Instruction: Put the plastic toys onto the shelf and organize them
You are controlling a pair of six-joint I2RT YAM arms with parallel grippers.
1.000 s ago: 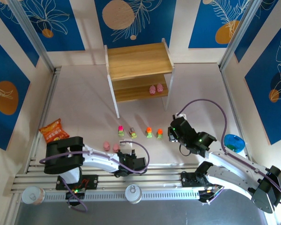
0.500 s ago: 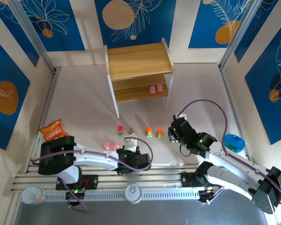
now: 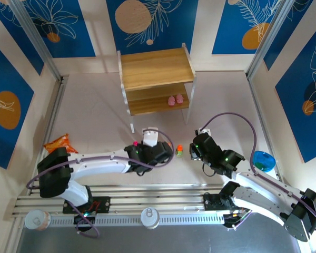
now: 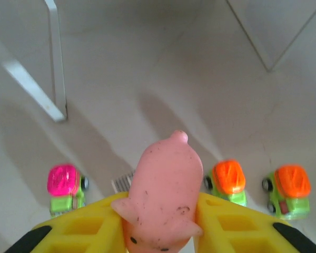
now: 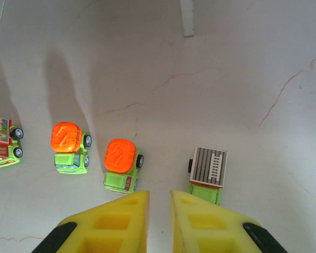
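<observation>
**Ana:** How many pink toys could be counted?

**Ben:** Three. One pink figurine (image 4: pixel 166 184) was pinched between the yellow fingers of the left gripper (image 4: pixel 160 211), above the table by the row of cars. A second figurine (image 3: pixel 171 100) and a third figurine (image 3: pixel 179 98) stood side by side on the lower board of the shelf (image 3: pixel 157 67), toward its right end.

**Ana:** And the cars?

**Ben:** Five. The right wrist view showed four in a row: a car cut by the left edge (image 5: pixel 2 141), an orange-topped car (image 5: pixel 68 146), a second orange-topped car (image 5: pixel 121 162) and a grey-striped car (image 5: pixel 208 174). A magenta-topped car (image 4: pixel 66 188) showed in the left wrist view. The right gripper (image 5: pixel 159 197) hung at the right end of the row, fingers pressed nearly together on nothing.

**Ana:** Where was there room to move?

**Ben:** Open table (image 3: pixel 95 110) lay between the cars and the shelf's white front leg (image 4: pixel 55 79). The top board and the lower board's left part had free space. The orange snack bag (image 3: pixel 58 142) and blue bowl (image 3: pixel 263 159) sat near opposite side edges, well apart from the cars.
</observation>
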